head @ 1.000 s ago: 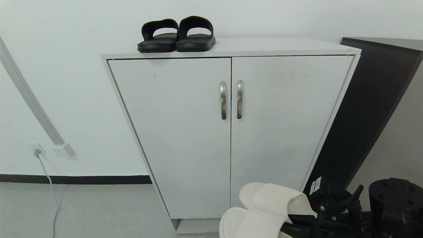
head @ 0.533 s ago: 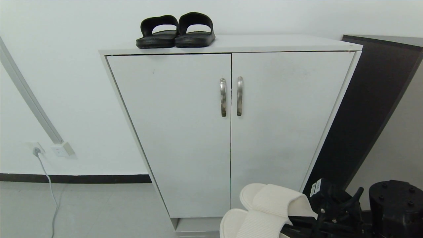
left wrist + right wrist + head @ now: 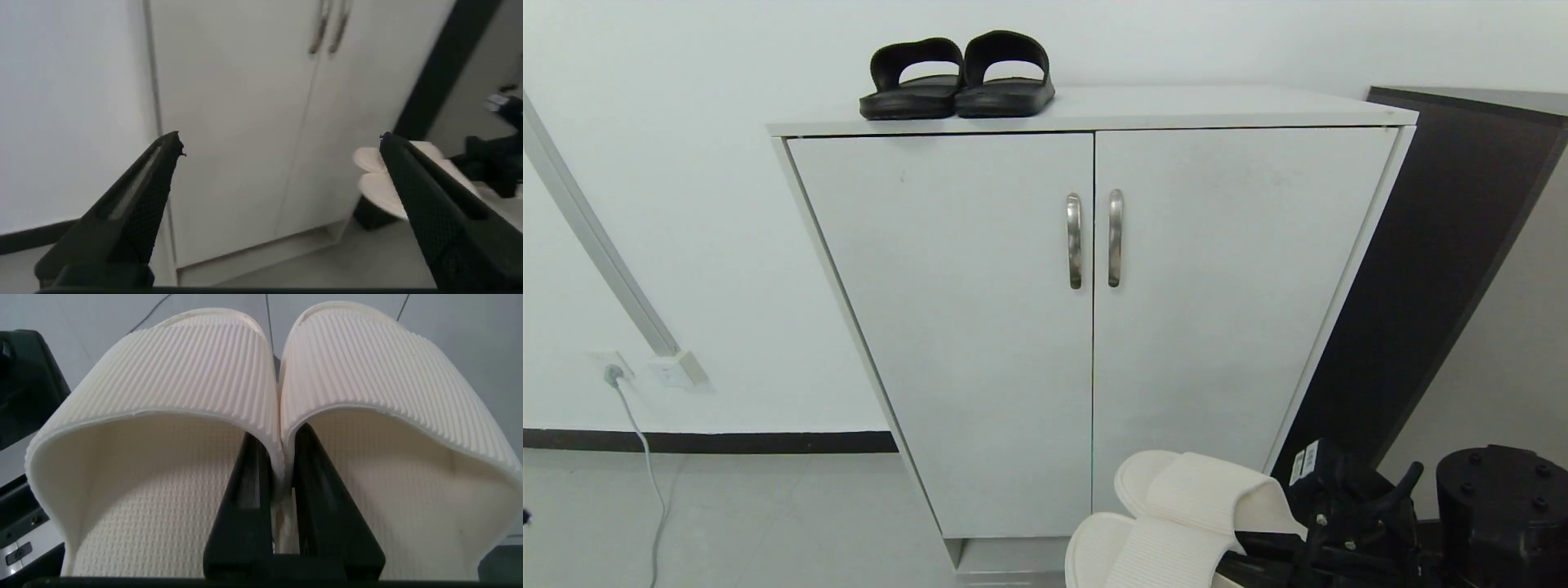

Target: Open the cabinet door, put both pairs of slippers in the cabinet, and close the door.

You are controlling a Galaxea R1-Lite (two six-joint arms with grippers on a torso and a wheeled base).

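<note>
The white cabinet point(image 3: 964, 343) stands against the wall with both doors shut, its two metal handles point(image 3: 1075, 241) side by side at the middle. A black pair of slippers point(image 3: 957, 77) rests on its top, toward the left. My right gripper point(image 3: 278, 457) is shut on the touching inner straps of a cream pair of slippers point(image 3: 270, 416), held low before the right door point(image 3: 1176, 514). My left gripper point(image 3: 282, 143) is open and holds nothing, low and left of the cabinet point(image 3: 237, 122), facing its front.
A dark panel point(image 3: 1445, 269) leans right beside the cabinet. On the left wall are a slanted conduit point(image 3: 596, 245) and a socket with a cable point(image 3: 613, 376) hanging to the grey floor point(image 3: 768, 523), which has free room.
The head view has shifted slightly, so the cabinet sits a little higher in the picture. The cream slippers in my right gripper have hardly moved.
</note>
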